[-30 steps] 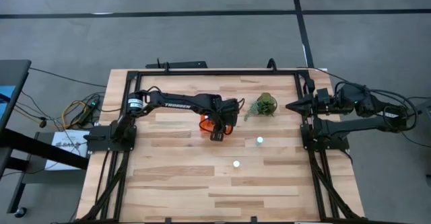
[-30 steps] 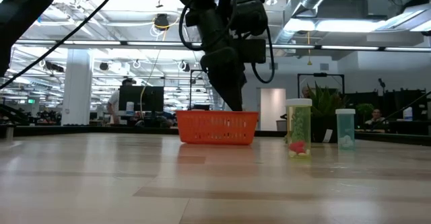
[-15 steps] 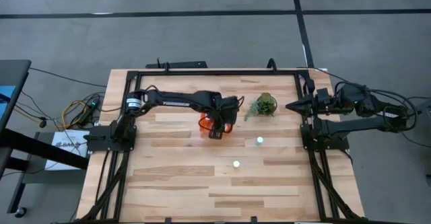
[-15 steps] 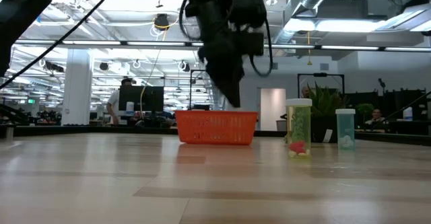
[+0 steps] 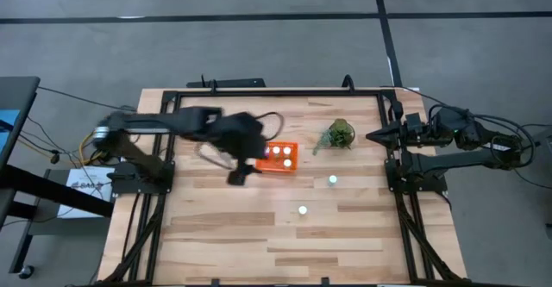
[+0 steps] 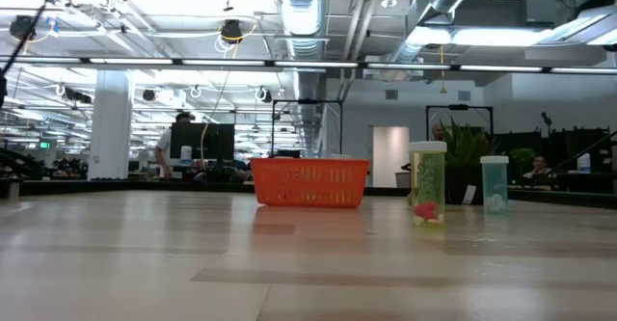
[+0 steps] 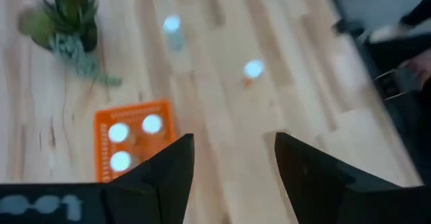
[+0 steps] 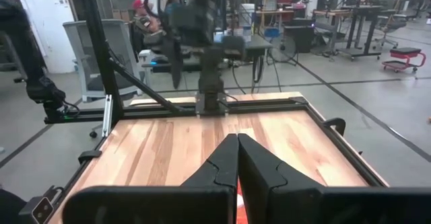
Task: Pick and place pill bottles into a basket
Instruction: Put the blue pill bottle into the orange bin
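The orange basket (image 5: 278, 157) stands on the table near its middle and holds four white-capped pill bottles (image 7: 135, 140). Two more pill bottles stand upright on the table to its right, one (image 5: 332, 180) farther and one (image 5: 303, 209) nearer; both also show in the low view (image 6: 427, 184). My left gripper (image 5: 237, 176) is open and empty, raised above the table just left of the basket; its fingers (image 7: 172, 173) frame the left wrist view. My right gripper (image 5: 373, 136) is shut and waits at the table's right edge.
A small green leafy plant (image 5: 339, 135) stands on the table right of the basket, toward the far edge. Black frame rails (image 5: 259, 91) run along the table's edges. Bare wood lies toward the near edge (image 5: 259, 244).
My left gripper has risen from the basket, out of the low view, and swung toward the table's left edge. The four caps in the basket, hidden under the arm before, now show. The basket and the two loose bottles have stayed in place.
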Robot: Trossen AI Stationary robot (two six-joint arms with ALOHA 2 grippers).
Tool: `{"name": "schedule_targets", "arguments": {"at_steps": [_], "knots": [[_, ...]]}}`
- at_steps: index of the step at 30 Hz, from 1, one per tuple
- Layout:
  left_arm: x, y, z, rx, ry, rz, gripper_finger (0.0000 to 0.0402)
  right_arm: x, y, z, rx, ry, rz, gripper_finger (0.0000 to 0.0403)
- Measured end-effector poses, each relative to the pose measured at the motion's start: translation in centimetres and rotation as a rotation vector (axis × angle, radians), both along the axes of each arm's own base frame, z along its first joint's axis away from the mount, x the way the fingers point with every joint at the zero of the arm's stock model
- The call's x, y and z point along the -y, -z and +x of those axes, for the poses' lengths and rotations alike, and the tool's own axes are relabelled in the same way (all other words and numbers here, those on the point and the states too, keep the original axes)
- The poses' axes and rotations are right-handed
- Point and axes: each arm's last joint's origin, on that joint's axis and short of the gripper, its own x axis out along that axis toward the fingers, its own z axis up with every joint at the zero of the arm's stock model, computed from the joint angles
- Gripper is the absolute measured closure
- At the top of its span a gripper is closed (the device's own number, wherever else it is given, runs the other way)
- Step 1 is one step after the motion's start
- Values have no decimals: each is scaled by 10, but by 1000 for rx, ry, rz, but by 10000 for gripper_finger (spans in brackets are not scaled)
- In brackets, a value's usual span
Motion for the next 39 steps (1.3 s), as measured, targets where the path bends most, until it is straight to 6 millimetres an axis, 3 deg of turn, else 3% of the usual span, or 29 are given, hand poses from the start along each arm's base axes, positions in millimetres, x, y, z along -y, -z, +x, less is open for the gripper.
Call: {"name": "schedule_targets", "arguments": {"at_steps": [11,17,21,29,39], "knots": [[10,39,-150,405,-92,-161,204,0,0,0,0,0,0,403],[13,68,-207,581,-88,-183,204,0,0,0,0,0,0,403],[14,95,-223,665,-73,-192,204,0,0,0,0,0,0,403],[16,141,-230,780,-56,-173,204,0,0,0,0,0,0,403],[17,171,-235,835,-39,-218,204,0,0,0,0,1,0,403]]}}
